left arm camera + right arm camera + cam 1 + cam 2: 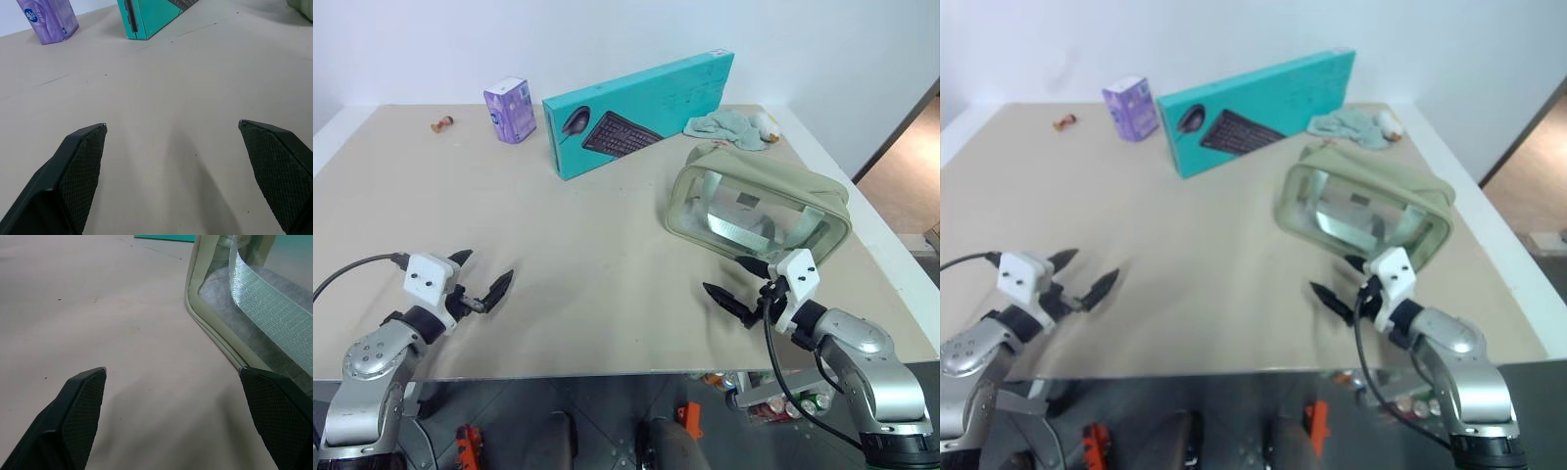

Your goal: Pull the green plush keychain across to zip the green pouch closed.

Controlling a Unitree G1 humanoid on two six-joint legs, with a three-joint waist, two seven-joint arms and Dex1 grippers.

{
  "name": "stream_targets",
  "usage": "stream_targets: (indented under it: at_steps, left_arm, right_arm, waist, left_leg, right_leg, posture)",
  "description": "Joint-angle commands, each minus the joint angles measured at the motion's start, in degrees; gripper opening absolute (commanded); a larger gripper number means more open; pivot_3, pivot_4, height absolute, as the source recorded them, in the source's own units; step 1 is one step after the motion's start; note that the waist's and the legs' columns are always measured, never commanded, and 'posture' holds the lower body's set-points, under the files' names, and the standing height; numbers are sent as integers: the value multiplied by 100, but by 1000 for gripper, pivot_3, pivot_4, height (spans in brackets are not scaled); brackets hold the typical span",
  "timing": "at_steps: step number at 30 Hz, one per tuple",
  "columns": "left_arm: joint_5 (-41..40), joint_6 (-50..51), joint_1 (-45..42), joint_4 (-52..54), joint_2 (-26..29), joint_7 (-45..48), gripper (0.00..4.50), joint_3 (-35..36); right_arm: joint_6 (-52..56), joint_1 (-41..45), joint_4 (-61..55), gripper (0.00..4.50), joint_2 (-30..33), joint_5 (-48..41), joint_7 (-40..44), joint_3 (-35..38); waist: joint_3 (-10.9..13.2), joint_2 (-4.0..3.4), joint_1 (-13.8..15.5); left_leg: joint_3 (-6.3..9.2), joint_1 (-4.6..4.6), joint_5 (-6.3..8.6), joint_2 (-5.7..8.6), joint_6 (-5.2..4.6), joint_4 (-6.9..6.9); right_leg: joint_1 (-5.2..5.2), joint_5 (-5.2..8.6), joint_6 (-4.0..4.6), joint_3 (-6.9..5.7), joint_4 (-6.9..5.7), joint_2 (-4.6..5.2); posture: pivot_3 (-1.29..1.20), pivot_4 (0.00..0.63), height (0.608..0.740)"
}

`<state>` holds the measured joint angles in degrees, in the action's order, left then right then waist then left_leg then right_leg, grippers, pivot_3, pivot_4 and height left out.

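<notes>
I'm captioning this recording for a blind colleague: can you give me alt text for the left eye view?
A pale olive-green pouch with clear window panels lies on a beige table, just beyond the open right claw. The open left claw hovers over bare tabletop. At the far edge stand a teal keyboard box and purple packet, with a mint cloth.

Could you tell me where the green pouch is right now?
The pouch lies on the table's right side, just beyond the right gripper, near the rag.
</notes>
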<state>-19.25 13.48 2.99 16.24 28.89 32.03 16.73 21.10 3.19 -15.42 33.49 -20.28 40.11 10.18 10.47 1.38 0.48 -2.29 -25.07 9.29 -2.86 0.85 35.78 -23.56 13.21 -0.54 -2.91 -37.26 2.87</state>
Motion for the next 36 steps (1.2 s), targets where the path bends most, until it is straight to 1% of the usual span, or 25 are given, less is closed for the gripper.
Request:
stream_targets:
  at_steps: [1, 4, 10, 16, 18, 20, 25, 28, 30, 33, 36]
  left_arm:
    - [-61, -121, -33, 109, -8, 12, 4477, 12]
    - [-269, -7, -2, 218, -76, 132, 4477, -49]
    - [-375, -41, 44, 274, -38, 262, 4477, -54]
    - [-362, -67, 29, 232, 76, 464, 4477, -138]
    - [-499, 48, -172, 364, 184, 741, 4477, -332]
    - [-754, 249, -451, 512, 293, 1001, 4477, -510]
    - [-1367, 927, -1291, 794, 624, 1885, 4477, -1225]
    - [-1568, 1221, -1715, 811, 760, 2337, 4477, -1632]
    - [-1644, 1332, -1935, 768, 790, 2566, 4477, -1803]
    - [-1665, 1379, -2181, 597, 779, 2828, 4477, -1955]
    - [-1532, 1272, -2383, 363, 723, 2966, 4477, -2050]
  right_arm:
    - [-45, 14, -238, 4500, 44, -103, 4, 113]
    - [143, 40, -215, 4500, -31, -320, 8, 118]
    - [213, 101, -230, 4500, 19, -383, 17, 72]
    - [-73, 176, -255, 4500, 131, -154, 108, -81]
    - [-241, 228, -550, 4500, 266, -19, 193, -174]
    - [-183, 339, -922, 4500, 352, -54, 181, -182]
    - [323, 1089, -1445, 4500, 399, -383, -384, 301]
    - [448, 1588, -1209, 4500, 517, -336, -801, 786]
    - [369, 1750, -908, 4500, 762, -120, -892, 1025]
    - [215, 1588, -524, 4500, 1108, 64, -729, 1250]
    - [132, 1241, -237, 4500, 1285, 93, -560, 1460]
  waist:
    - [0, 0, 0]
    - [0, 1, 0]
    - [0, 1, 0]
    - [0, 1, 0]
    - [0, 0, 0]
    - [0, 0, 3]
    - [0, 1, 2]
    - [0, 2, 3]
    - [0, 3, 4]
    - [-1, 4, 6]
    - [-1, 4, 4]
  left_leg:
    - [0, 0, 0, 0, 0, 0]
    - [1, 0, 0, -1, 0, 0]
    - [1, 0, 0, -1, 0, 0]
    - [0, 0, 0, 0, 0, 0]
    - [0, 0, 0, 0, 0, 0]
    - [0, -2, 0, 1, 0, 0]
    - [1, -3, 0, -1, 0, 6]
    - [-5, -4, 0, 9, 0, 7]
    - [-6, -7, 0, 11, 0, 6]
    - [-5, -8, 9, 13, -4, 4]
    - [-2, -7, 14, 10, -6, 3]
  right_leg:
    - [0, 0, 0, 0, 0, 0]
    - [1, 0, 0, 0, 0, 0]
    - [0, 0, 0, -1, 0, -1]
    - [0, 0, 0, 0, 0, -1]
    - [-1, 0, 0, 0, 0, -1]
    - [-4, 0, 1, -1, 0, 0]
    - [-2, 0, 0, 1, 0, -2]
    - [0, -2, -4, 9, 1, -1]
    - [-1, -2, -7, 13, 2, -2]
    - [1, 3, -11, 14, 4, -4]
    - [2, -1, -27, 14, 4, -12]
  posture:
    - [0, 150, 740]
    - [0, 150, 740]
    - [0, 150, 740]
    - [0, 150, 740]
    - [0, 150, 740]
    - [0, 150, 740]
    - [0, 150, 740]
    - [0, 150, 740]
    - [0, 150, 740]
    - [0, 150, 740]
    - [0, 150, 740]
